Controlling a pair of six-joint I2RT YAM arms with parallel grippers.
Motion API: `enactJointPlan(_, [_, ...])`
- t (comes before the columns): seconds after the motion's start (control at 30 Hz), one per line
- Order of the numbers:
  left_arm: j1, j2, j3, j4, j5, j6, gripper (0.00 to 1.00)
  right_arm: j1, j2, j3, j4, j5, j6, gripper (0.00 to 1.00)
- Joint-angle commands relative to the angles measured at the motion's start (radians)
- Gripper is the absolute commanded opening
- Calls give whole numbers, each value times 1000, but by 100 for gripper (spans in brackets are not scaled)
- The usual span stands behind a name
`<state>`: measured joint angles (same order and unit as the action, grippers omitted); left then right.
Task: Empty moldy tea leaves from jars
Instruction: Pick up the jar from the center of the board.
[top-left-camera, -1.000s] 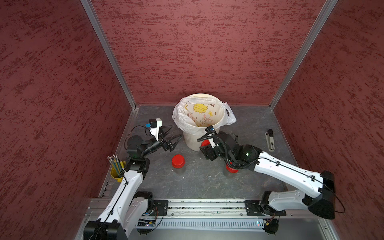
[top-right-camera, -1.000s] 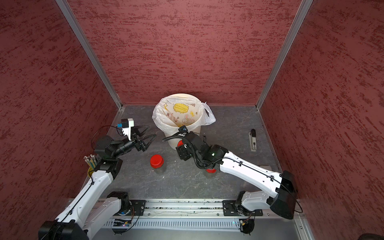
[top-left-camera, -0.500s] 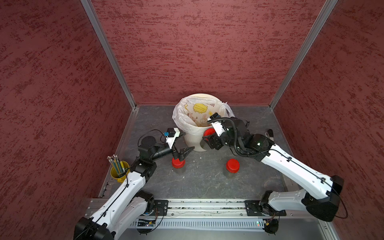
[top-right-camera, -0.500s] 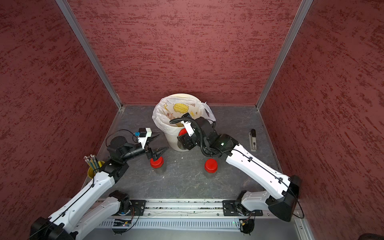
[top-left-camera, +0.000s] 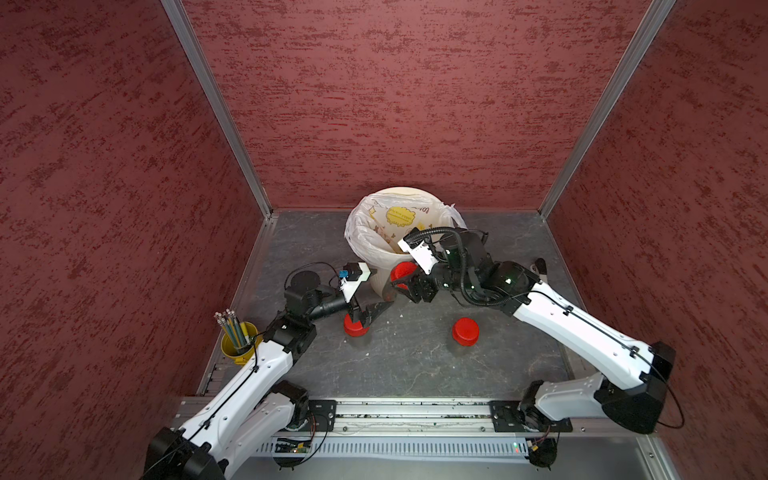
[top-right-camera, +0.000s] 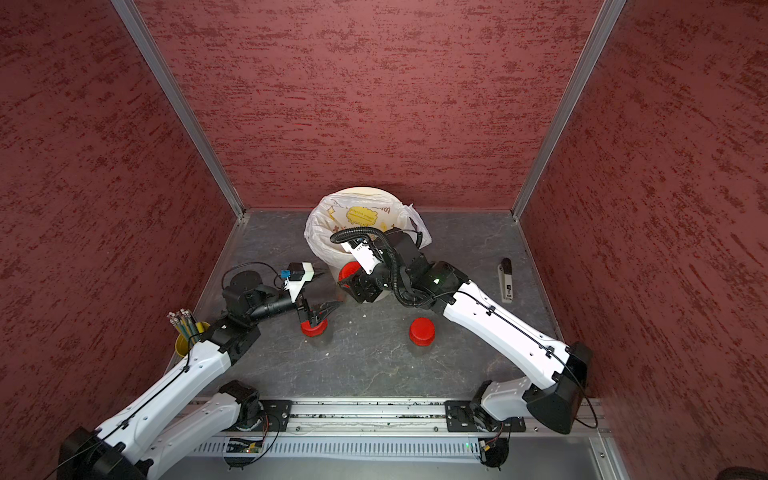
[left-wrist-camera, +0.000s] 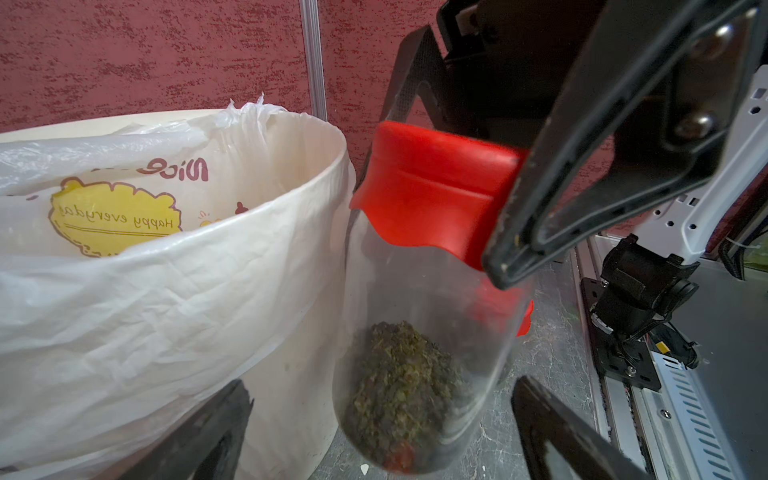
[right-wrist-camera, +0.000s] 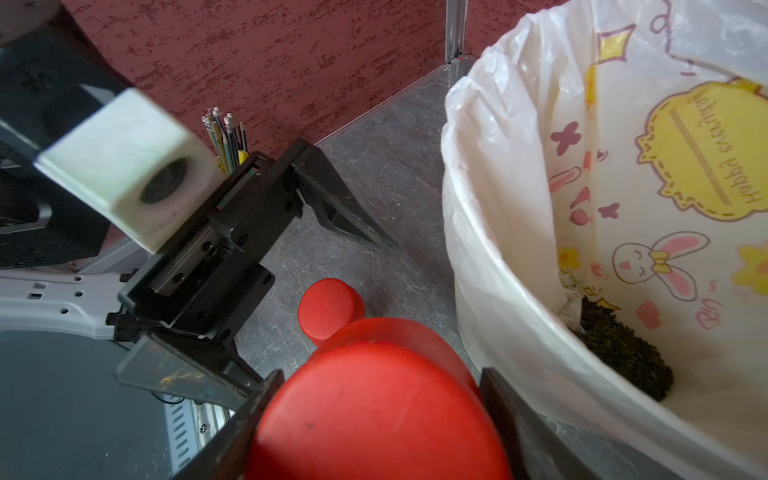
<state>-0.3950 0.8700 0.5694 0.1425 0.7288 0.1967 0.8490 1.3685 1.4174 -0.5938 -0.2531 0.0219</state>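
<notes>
The right gripper (right-wrist-camera: 374, 415) is clamped on the round bright red cap (left-wrist-camera: 432, 195) of a small clear cylindrical jar (left-wrist-camera: 415, 299), with 1 finger on each side of the cap. This held jar hangs slightly tilted just beside the outer wall of the cream bin (top-left-camera: 379, 282), which is lined with a white printed plastic bag (left-wrist-camera: 166, 311). Its base looks to be off the grey stone-patterned tabletop (top-left-camera: 415, 365), though the view there is poor. Dark olive-brown crumbly tea leaves (left-wrist-camera: 399, 382) lie at the bottom of it, and the cap is on.

The left gripper (top-left-camera: 374, 313) is spread wide and grips nothing. It hovers over the red cap of a 2nd jar (top-left-camera: 356, 326), which stands upright on the tabletop in front of the bin. Its fingers (left-wrist-camera: 552, 428) point toward the held jar without touching it. A 3rd jar (top-left-camera: 465, 331), also capped and upright, stands apart, nearer the right arm.

Inside the bag a heap of dark crumbly matter (right-wrist-camera: 623, 353) lies at the bottom. A yellow cup of pencils (top-left-camera: 239, 347) stands beside the left arm, and a small flat grey and black object (top-right-camera: 506, 282) lies near the right wall.
</notes>
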Motion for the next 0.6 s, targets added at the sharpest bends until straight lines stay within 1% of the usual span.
enactJointPlan(0.0, [-15,4,-5,40,21,35,100,-1,10,37,65,-99,-24,52])
enactJointPlan(0.07, [-23,6,-10,49,28,53,100,-1,12,34,79,-119,-22,52])
enactJointPlan(0.23, [-28,5,-55,141,44,60,98,-1,27,40,104,-171,-19,51])
enactJointPlan(0.37, [-30,13,-61,152,50,65,97,-1,32,41,120,-200,-16,51])
enactJointPlan(0.57, [-31,17,-69,192,62,63,91,-1,47,39,132,-202,-8,50])
